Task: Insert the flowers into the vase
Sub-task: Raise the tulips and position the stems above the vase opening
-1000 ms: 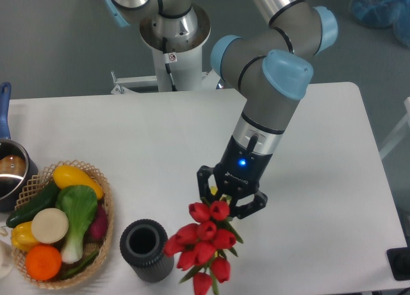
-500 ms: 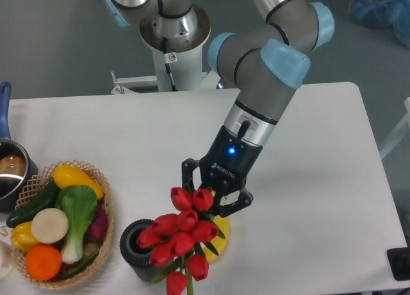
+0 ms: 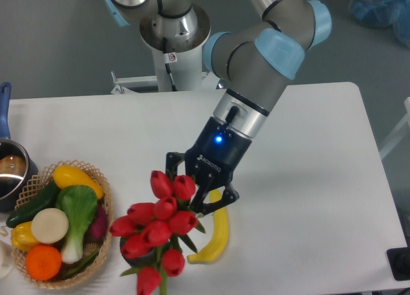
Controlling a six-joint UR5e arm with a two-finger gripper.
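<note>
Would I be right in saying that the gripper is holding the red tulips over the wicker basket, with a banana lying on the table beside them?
Not quite. The gripper holds the flowers over the vase, not the wicker basket, which sits further left with the vegetables. The camera view shows the blooms almost covering the vase. The banana does lie on the table beside them.

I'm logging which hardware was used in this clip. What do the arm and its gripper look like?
The arm is built of grey metallic tubular links with light blue caps at the joints. A silver band leads into a black wrist section showing a small blue light and white lettering. The gripper is black, with black jaws. A loose black cable shows behind the table.
</note>
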